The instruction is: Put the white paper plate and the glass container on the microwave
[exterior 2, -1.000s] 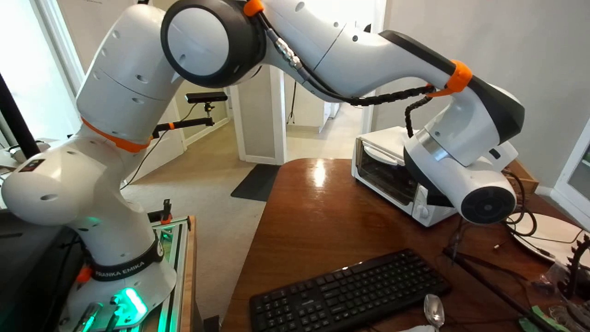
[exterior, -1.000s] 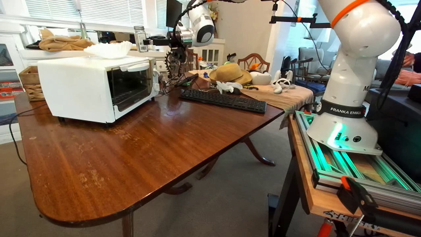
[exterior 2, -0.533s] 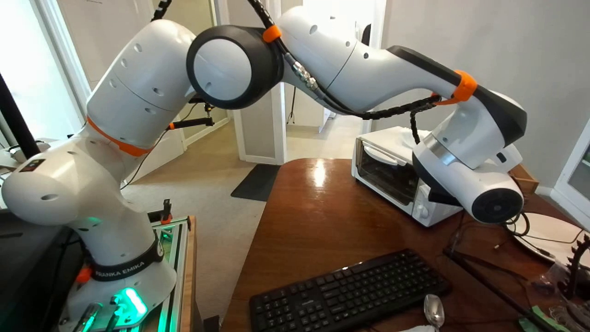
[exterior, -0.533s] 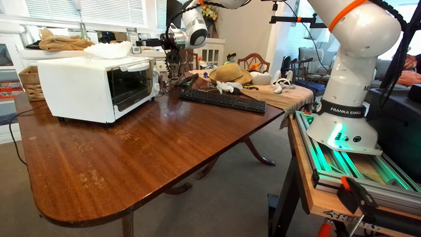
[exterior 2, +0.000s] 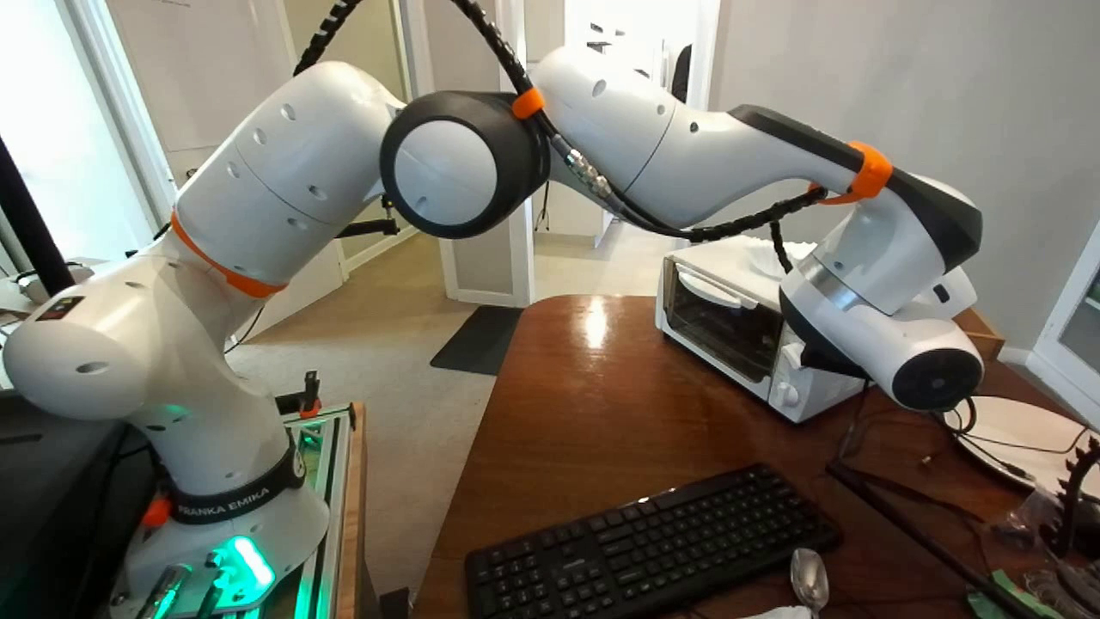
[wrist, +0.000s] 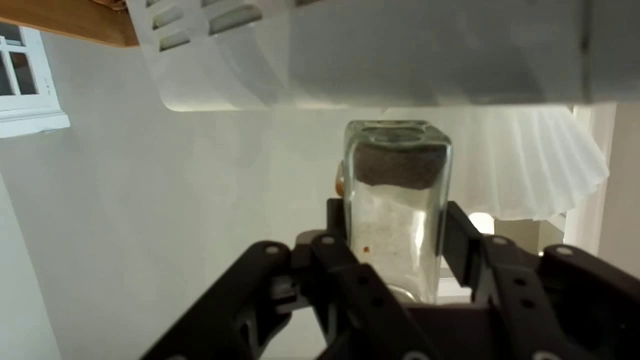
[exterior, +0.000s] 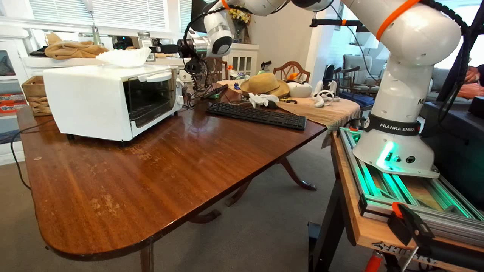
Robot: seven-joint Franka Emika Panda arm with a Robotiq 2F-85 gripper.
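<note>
The microwave (exterior: 89,100), white with a dark glass door, stands on the wooden table. On its top rests the white paper plate (exterior: 124,56), thin and fluted; part of it also shows in the other outside picture behind the arm. The glass container (wrist: 397,215), a clear square jar with dark contents at its base, is clasped between both fingers of my gripper (wrist: 390,225). In an exterior view the container (exterior: 143,37) is upright beside the plate, partly behind it, at about the height of the microwave's top. Whether it is over the top I cannot tell. My wrist hides it in an exterior view.
A black keyboard (exterior 2: 649,546) and a spoon (exterior 2: 809,580) lie on the table. A round white plate (exterior 2: 1014,430) with cables over it is near the microwave's control side. Behind the microwave sits a wooden crate (exterior: 36,96). A straw hat (exterior: 264,85) lies farther back.
My gripper has carried the glass container sideways toward the paper plate and the microwave, its grip unchanged. The arm's elbow has come down. The microwave and paper plate have stayed put.
</note>
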